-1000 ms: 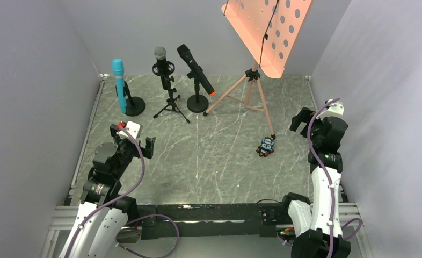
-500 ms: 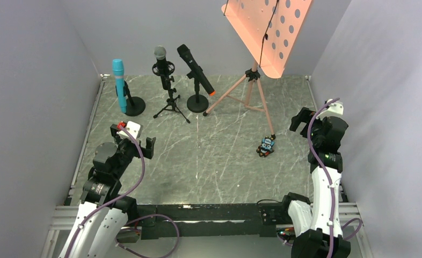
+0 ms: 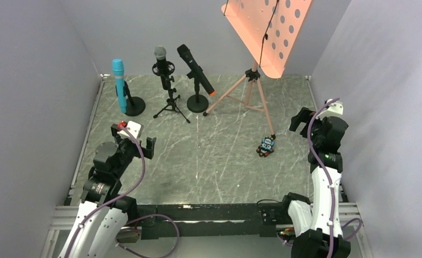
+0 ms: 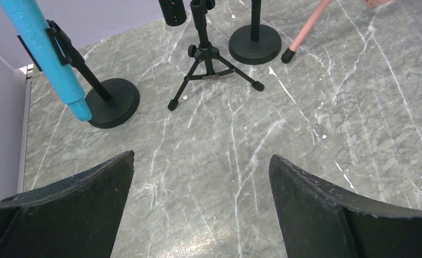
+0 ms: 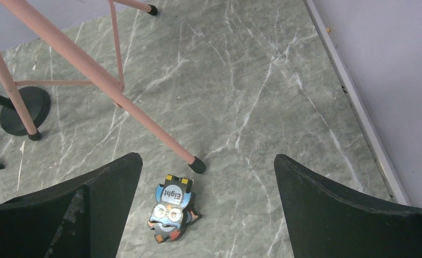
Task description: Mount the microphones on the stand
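Three microphones sit in stands at the back left. The teal-blue mic [image 3: 119, 85] is clipped on a round-base stand [image 3: 135, 106]; it also shows in the left wrist view [image 4: 45, 54]. The black mic with the silver mesh head [image 3: 161, 59] sits in a small tripod stand [image 3: 171, 102]. The black mic with the orange-red end [image 3: 195, 69] is clipped tilted on a round-base stand [image 3: 197, 102]. My left gripper [image 3: 132, 140] is open and empty, near the front left [image 4: 201, 161]. My right gripper [image 3: 300, 119] is open and empty at the right [image 5: 208, 161].
A pink music stand [image 3: 268, 32] on a tripod [image 3: 249, 88] stands at the back right; one leg's foot [image 5: 198, 164] ends near a small colourful toy figure [image 5: 172, 208] lying on the marble floor [image 3: 266, 146]. Grey walls enclose the table.
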### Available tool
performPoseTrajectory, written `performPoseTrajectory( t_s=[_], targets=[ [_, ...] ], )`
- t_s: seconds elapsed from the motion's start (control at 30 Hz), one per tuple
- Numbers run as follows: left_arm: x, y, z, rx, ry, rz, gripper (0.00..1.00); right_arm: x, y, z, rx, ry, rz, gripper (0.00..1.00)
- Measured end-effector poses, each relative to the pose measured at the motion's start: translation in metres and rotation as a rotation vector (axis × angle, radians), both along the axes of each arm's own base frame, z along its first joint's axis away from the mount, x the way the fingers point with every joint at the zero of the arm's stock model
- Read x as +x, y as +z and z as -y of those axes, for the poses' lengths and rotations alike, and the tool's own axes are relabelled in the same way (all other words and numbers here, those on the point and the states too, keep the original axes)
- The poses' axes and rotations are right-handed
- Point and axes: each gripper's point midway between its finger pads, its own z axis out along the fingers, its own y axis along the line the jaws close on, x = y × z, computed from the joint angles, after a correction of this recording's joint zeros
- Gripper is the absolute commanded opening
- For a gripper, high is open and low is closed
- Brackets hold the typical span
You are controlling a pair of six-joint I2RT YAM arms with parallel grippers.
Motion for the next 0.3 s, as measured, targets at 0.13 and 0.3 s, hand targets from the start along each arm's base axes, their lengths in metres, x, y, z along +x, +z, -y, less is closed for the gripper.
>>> performPoseTrajectory(
  t_s=[0.13,0.3],
  targets=[
    [0.0007,-0.0013,0.0002,0.001,0.0,-0.006,0.99,0.0,0.0,0.0,0.0,0.0,0.0,1.0],
    [0.0009,-0.0018,0.0003,0.002,0.0,-0.007,0.99,-0.0001,0.0001,0.0001,0.0,-0.001,0.0,1.0]
  ],
)
